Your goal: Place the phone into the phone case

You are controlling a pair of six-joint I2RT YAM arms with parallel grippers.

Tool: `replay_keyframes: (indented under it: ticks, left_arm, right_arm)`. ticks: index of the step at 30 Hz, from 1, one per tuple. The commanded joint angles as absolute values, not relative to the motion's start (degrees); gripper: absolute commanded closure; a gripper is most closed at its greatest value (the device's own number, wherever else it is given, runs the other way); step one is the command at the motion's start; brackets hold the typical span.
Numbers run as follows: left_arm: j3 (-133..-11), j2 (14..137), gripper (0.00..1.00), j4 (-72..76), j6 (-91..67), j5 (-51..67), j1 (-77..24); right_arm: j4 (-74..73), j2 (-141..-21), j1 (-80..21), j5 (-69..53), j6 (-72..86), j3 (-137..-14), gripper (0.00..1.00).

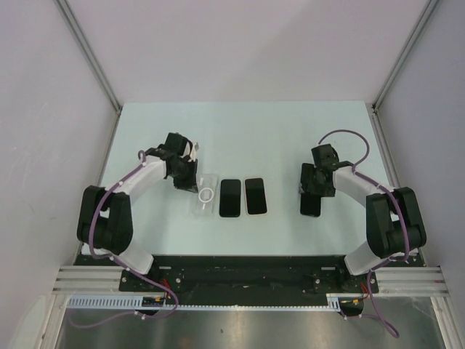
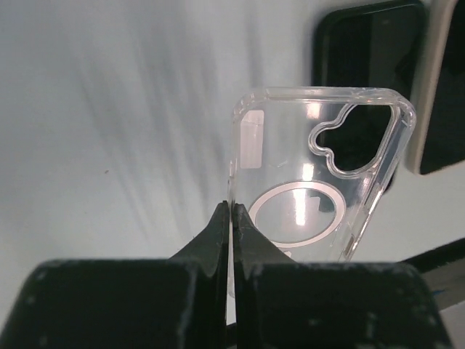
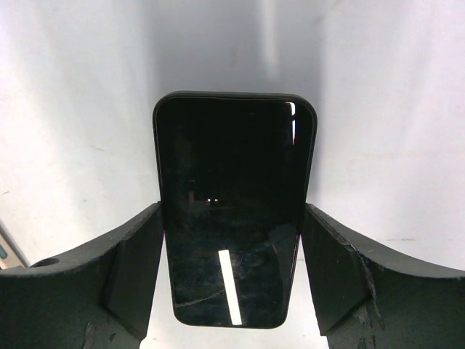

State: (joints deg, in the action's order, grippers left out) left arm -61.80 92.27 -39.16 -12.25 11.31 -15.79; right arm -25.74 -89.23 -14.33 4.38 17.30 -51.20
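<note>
A clear phone case (image 1: 205,194) with a white ring is held left of centre just above the table. My left gripper (image 1: 190,185) is shut on its left rim; in the left wrist view the fingertips (image 2: 232,207) pinch the thin wall of the case (image 2: 320,174). A black phone (image 1: 311,205) lies screen-up at the right. My right gripper (image 1: 312,190) straddles its middle. In the right wrist view both fingers press against the long sides of the phone (image 3: 232,203), the gripper (image 3: 231,211) closed on it.
Two more black phones lie side by side at the middle of the table: one plain (image 1: 230,197), one with a pale rim (image 1: 256,195). Both sit just right of the case and show in the left wrist view (image 2: 367,51). White walls enclose the table.
</note>
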Motion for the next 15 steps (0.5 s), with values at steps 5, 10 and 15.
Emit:
replay_keyframes:
  ticks: [5, 10, 15]
  left_arm:
    - [-64.3, 85.9, 1.0, -34.4, -21.2, 19.2, -24.1]
    - [-69.7, 91.7, 1.0, -30.4, -26.8, 16.7, -33.4]
    - [-79.6, 100.4, 1.0, -28.0, -31.2, 18.2, -39.8]
  right_arm:
    - [-28.6, -83.6, -7.7, 3.5, 18.7, -51.6, 0.57]
    - [-29.1, -82.5, -5.1, 3.8, 20.6, -51.5, 0.58]
    - [-30.2, -82.4, -2.9, 4.6, 20.7, -51.2, 0.57]
